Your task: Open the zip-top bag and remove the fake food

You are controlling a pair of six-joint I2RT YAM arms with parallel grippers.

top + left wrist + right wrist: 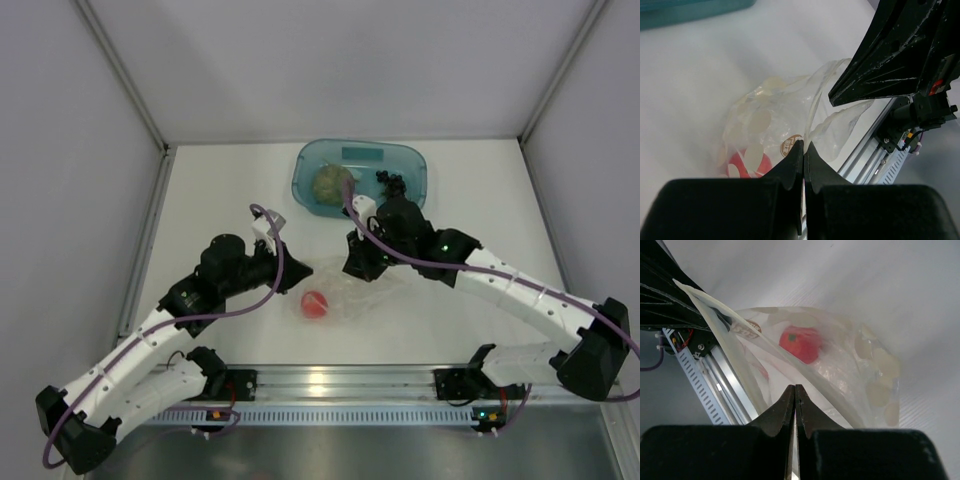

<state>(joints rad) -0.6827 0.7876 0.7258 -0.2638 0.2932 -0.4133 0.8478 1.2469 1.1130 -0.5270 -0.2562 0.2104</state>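
Note:
The zip-top bag (362, 294) lies crumpled on the white table between my two grippers, with its mouth pulled apart. A red round fruit (316, 304) sits inside it, also seen through the film (747, 162) and from the right wrist (800, 343). My left gripper (296, 273) is shut on one lip of the bag (790, 120), its tips (803, 145) pinched together. Between the lips, my right gripper (356, 267) is shut too, its tips (794, 387) closed on nothing. The olive-green leafy ball (331, 185) and the dark grape bunch (392, 183) lie in the teal tray (412, 160).
The teal tray stands at the back of the table, just beyond the right wrist, and its edge (690, 10) shows in the left wrist view. A metal rail (330, 380) runs along the near edge. Grey walls close in the left, right and back.

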